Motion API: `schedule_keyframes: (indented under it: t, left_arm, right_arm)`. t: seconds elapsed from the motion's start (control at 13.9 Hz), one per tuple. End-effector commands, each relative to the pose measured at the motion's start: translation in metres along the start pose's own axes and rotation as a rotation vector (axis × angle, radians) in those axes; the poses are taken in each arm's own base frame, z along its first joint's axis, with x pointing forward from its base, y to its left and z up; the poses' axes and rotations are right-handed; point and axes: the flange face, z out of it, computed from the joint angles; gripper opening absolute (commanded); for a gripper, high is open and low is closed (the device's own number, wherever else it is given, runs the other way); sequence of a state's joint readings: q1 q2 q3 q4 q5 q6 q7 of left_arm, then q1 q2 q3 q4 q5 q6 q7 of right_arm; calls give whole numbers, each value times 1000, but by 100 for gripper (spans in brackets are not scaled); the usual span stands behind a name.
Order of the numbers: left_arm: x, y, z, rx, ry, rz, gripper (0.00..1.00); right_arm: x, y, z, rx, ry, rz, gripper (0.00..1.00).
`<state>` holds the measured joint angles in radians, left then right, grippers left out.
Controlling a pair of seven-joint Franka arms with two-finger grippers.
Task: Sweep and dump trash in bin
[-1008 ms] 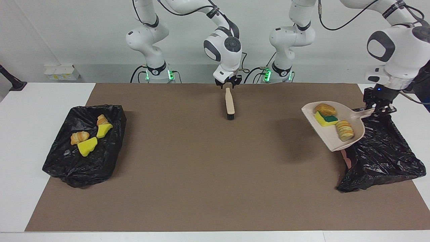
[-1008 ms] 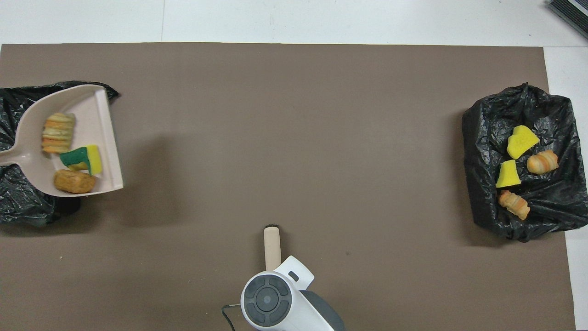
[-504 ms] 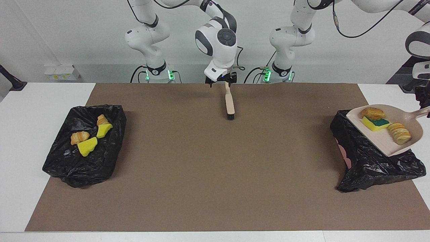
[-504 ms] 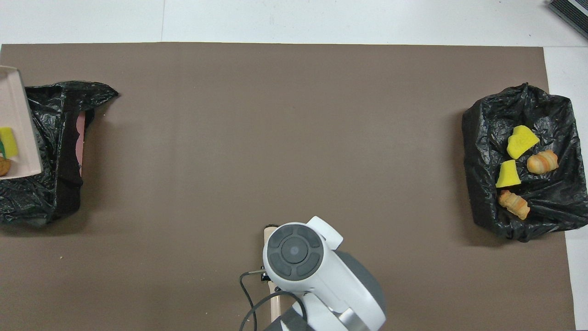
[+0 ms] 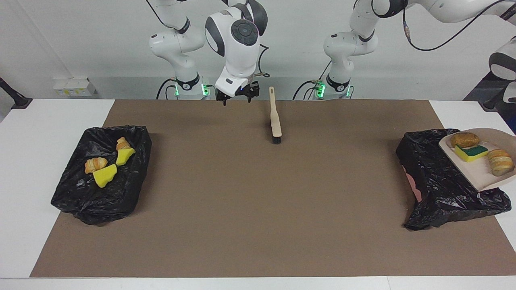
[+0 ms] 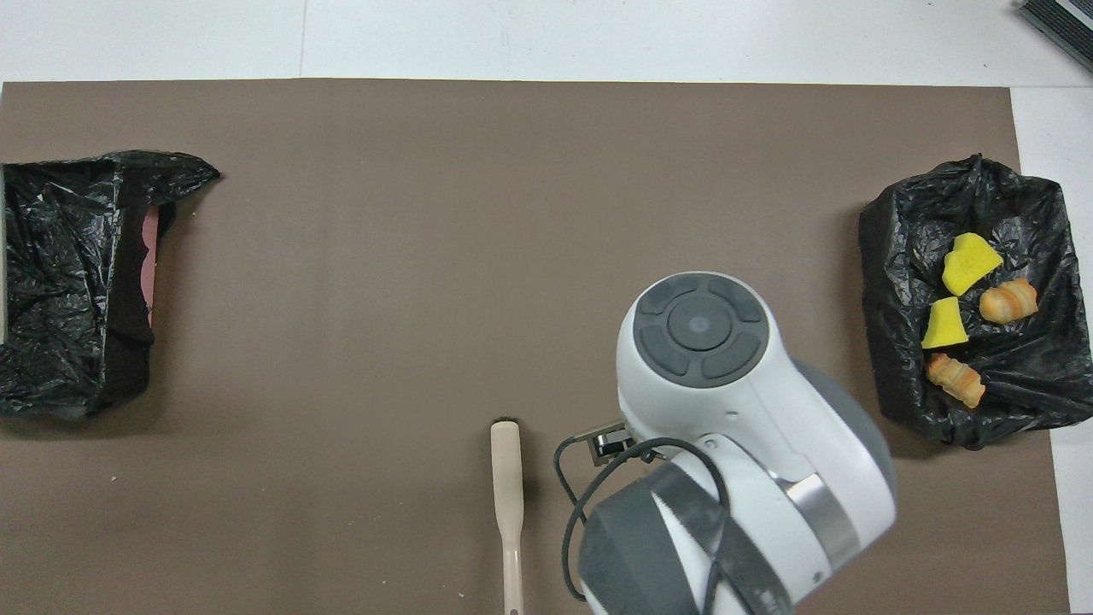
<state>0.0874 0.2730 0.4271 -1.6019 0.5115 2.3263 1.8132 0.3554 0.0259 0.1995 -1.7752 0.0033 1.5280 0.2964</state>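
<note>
A beige dustpan (image 5: 475,175) hangs in the air over the black-lined bin (image 5: 439,181) at the left arm's end of the table. It carries three pieces of trash: a brown bread lump (image 5: 465,139), a green-and-yellow sponge (image 5: 471,152) and a layered lump (image 5: 500,162). Its handle and my left gripper lie past the edge of both views. The beige brush (image 5: 275,121) lies on the brown mat near the robots. My right gripper (image 5: 237,96) hangs open and empty above the mat, beside the brush handle toward the right arm's end.
A second black-lined bin (image 5: 105,197) at the right arm's end holds several scraps, among them a yellow sponge piece (image 5: 105,175). In the overhead view the right arm's wrist (image 6: 696,329) covers part of the mat (image 6: 384,299) beside the brush (image 6: 506,478).
The left arm carried the loaded dustpan over the bin at its end of the table. The right gripper let go of the brush handle, rose and moved toward the right arm's end.
</note>
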Motion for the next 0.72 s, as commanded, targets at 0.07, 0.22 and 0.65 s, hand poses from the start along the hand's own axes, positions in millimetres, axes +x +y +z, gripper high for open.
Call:
schedule_keyframes:
  t: [0.07,0.22,0.65]
  left_arm:
    - [6,-3,3,-8,-160,88,0]
    - [21,1,-9,-5,-256,92,0]
    - [41,-5,-48,-83,-440,108,0]
  right_arm:
    - [7,91,-33,0,36,-66,100]
    - [7,142,-40,-61,61,-121,100]
    - [7,261,-45,-57,123,12,100]
